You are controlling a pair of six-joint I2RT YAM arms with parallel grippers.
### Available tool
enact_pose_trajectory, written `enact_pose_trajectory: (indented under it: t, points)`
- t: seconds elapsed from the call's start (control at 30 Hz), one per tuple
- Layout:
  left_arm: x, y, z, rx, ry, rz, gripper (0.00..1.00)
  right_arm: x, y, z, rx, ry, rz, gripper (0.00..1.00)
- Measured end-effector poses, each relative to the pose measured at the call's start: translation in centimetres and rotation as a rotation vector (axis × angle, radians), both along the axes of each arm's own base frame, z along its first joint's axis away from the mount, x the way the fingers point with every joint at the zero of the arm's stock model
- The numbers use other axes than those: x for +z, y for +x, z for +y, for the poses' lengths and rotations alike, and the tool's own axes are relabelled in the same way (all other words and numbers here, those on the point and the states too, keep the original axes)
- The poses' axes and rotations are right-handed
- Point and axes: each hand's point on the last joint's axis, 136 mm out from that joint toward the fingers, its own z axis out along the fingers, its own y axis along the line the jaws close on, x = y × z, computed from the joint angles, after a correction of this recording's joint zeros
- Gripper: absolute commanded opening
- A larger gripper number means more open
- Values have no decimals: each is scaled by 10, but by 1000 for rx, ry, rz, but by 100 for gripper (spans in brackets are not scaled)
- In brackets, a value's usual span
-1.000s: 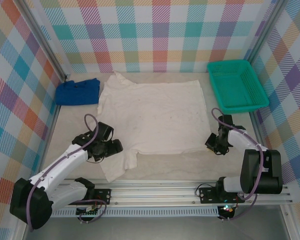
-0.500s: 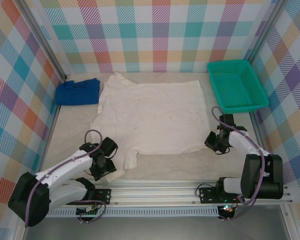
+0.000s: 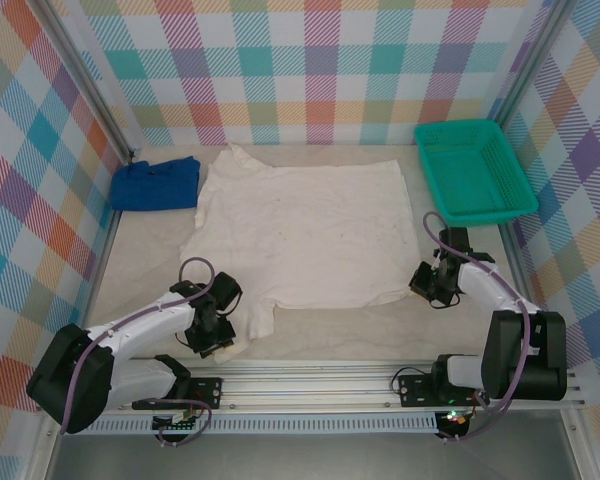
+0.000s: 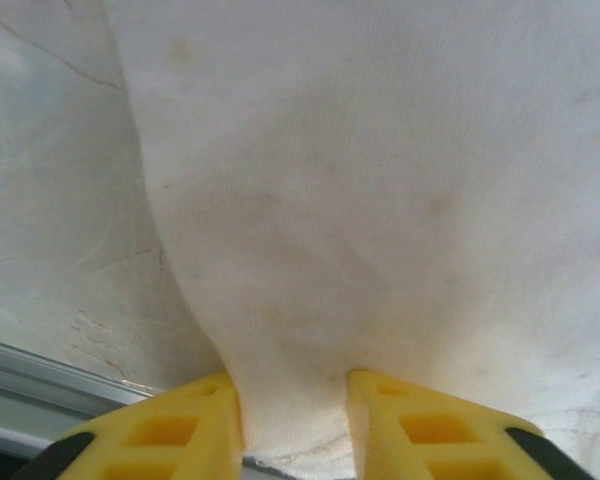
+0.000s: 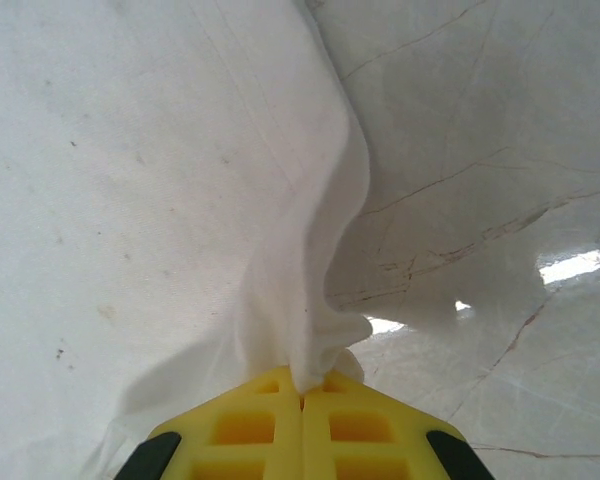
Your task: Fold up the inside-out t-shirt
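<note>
Over the last second the left claw (image 3: 212, 338) has drawn back to about 7 o'clock on the pale marbled worktop (image 3: 380, 330). It now sits on the near sleeve of the off-white cotton t-shirt (image 3: 310, 230). The t-shirt lies spread flat across the centre, and its 9 o'clock edge has slid outward a little. In the left wrist view the yellow fingers (image 4: 195, 425) stand apart with sleeve cloth funnelled into the gap; whether they bite I cannot tell. The right claw (image 3: 428, 285), at 4 o'clock, has barely moved and is clenched on the near hem corner, its jaws pressed together on a raised ridge of cloth. I judge both near corners are being taken up for a first fold that has not begun. The sleeve's tip is hidden under the left claw, and no seams that would show the t-shirt inside out can be made out. A folded blue cloth (image 3: 155, 183) lies at 10 o'clock and a green plastic mesh basket (image 3: 470, 165) at 2 o'clock
</note>
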Motion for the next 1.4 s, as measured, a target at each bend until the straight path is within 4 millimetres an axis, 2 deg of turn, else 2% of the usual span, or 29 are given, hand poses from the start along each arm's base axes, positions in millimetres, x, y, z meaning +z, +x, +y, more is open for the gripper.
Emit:
enact_pose_trajectory:
  t: [0.23, 0.33, 0.47, 0.6, 0.77, 0.93, 1.17, 1.4]
  points:
    - [1, -3, 4, -5, 2, -13, 5, 5, -1, -2, -6, -8, -13, 0]
    - [4, -1, 2, -2, -21, -43, 0, 10, -3, -2, -16, -8, -23, 0]
    - [12, 2, -3, 4, -67, -92, 0, 14, -6, -2, -41, -2, -33, 0]
    - [22, 4, -6, 23, -106, -137, 0, 15, -18, -3, -78, 7, -27, 0]
    - [50, 13, -7, 50, -151, -211, 0, 25, -27, -7, -120, -6, -58, 0]
    - [83, 53, 1, 134, -182, -311, 0, 31, -16, -12, -124, -31, -48, 0]
    - [107, 114, 13, 143, -182, -408, 0, 39, 30, -15, -72, -58, -55, 0]
    - [132, 165, 25, 129, -191, -514, 0, 42, 69, -16, -17, -69, -69, 0]
